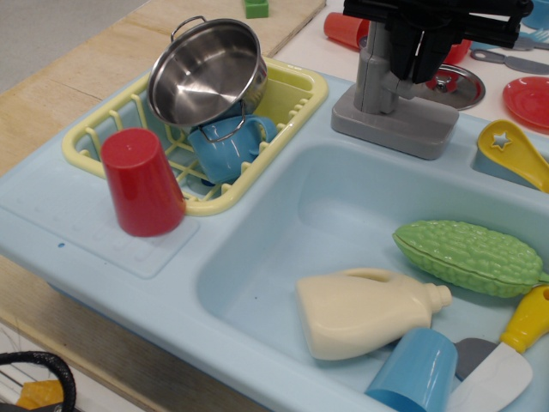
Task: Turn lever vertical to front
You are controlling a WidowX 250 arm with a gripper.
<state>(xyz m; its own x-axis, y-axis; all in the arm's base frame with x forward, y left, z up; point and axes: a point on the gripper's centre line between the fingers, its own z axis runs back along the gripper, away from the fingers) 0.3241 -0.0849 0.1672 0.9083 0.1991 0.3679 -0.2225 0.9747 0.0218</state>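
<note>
The grey toy tap column [372,73] stands on its rectangular grey base [390,124] at the back rim of the light blue sink [257,257]. The lever [401,87] projects from the column's right side. Only a short grey piece of it shows, and its peg is hidden between the fingers. My black gripper [414,58] comes down from the top edge. Its fingers [398,47] are drawn close together around the lever's peg.
A yellow dish rack [292,94] holds a steel pot [206,69] and a blue cup [227,146]. A red cup [141,182] stands at the front left. The basin holds a green gourd [467,256], a cream bottle [364,311] and a blue cup [416,371]. A silver disc [461,84] lies behind the tap.
</note>
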